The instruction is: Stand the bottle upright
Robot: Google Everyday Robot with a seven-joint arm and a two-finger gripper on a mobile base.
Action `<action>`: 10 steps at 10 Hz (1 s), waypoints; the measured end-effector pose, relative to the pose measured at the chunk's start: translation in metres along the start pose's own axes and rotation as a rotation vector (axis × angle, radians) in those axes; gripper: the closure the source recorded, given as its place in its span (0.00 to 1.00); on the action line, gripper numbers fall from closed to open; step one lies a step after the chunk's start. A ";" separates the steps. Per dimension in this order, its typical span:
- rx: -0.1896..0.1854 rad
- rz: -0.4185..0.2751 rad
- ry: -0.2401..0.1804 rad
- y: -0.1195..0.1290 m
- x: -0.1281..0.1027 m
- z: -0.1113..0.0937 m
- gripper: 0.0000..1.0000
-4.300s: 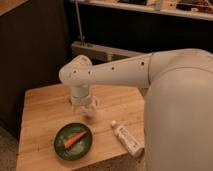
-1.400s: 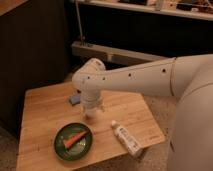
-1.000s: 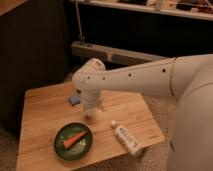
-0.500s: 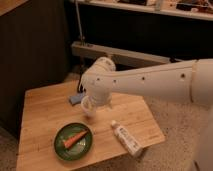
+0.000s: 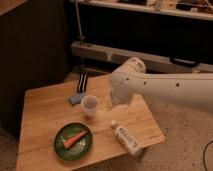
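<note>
Light wooden bench (image 5: 45, 112) carried all items.

Task item: small clear plastic bottle with a white cap and pale printed label (image 5: 126, 139) lay on its side near the front right edge of the bench. Its cap pointed back and left, toward the bench's middle. Nothing was touching it.

White robot arm (image 5: 165, 87) reached in from the right, bent downward over the rear middle of the bench. The gripper (image 5: 113, 100) was at the arm's lower end, above the bench, just right of the translucent whitish plastic cup (image 5: 90, 105) and apart from the bottle. How far open it was could not be told, and no object was seen in its hold.

The cup stood upright. Behind and left of it lay a small flat blue object (image 5: 75, 98). A round dark green plate (image 5: 60, 147) sat front left, with an orange carrot piece (image 5: 73, 139) on it.
</note>
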 end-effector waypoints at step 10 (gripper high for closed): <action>-0.014 -0.002 0.221 -0.010 -0.008 0.061 0.35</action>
